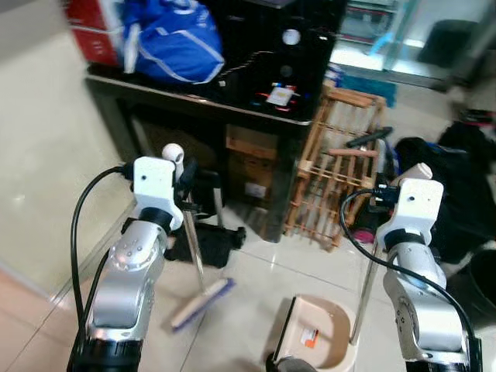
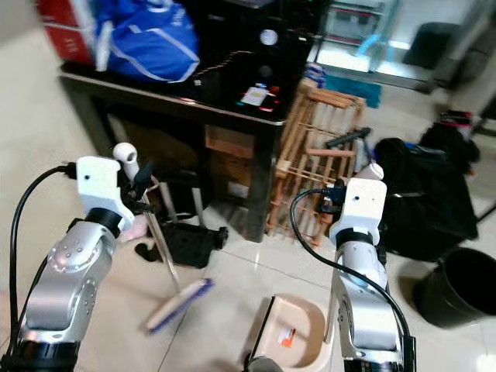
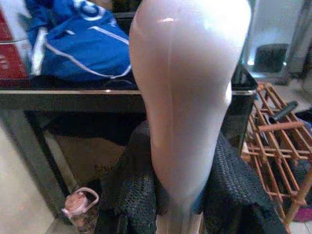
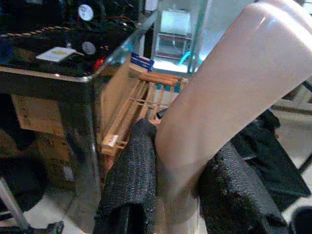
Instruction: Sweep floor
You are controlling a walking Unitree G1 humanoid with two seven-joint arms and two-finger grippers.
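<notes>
The left gripper (image 1: 184,180), at centre left of the head view, has its jaws clamped on the pale handle top of the broom (image 1: 200,304); the thin metal shaft slants down to the brush head, which lies on the tiled floor (image 1: 256,271) at lower centre left. The right gripper (image 1: 385,194), at centre right, has its jaws clamped on the tall handle of the dustpan (image 1: 314,341), whose beige pan sits on the floor at the bottom centre, its open mouth apparently facing left toward the brush. In the wrist views the black fingers (image 3: 134,195) press on both sides of each rounded handle grip. Behind stand a dark bench (image 1: 194,108) carrying a blue bag (image 1: 174,39) in the upper left, a wooden rack (image 1: 337,163) leaning at its right, and a black bucket (image 2: 457,294) at lower right. The step in hand looks like drawing dirt toward the pan. To do it well, I would keep the brush flat on the tiles with light downward pressure, pull it in short strokes to the right toward the pan's lip, and hold the pan still with its front edge flush to the floor so nothing slips under. The shaft should stay clear of the black object (image 1: 203,244) lying under the bench edge.
</notes>
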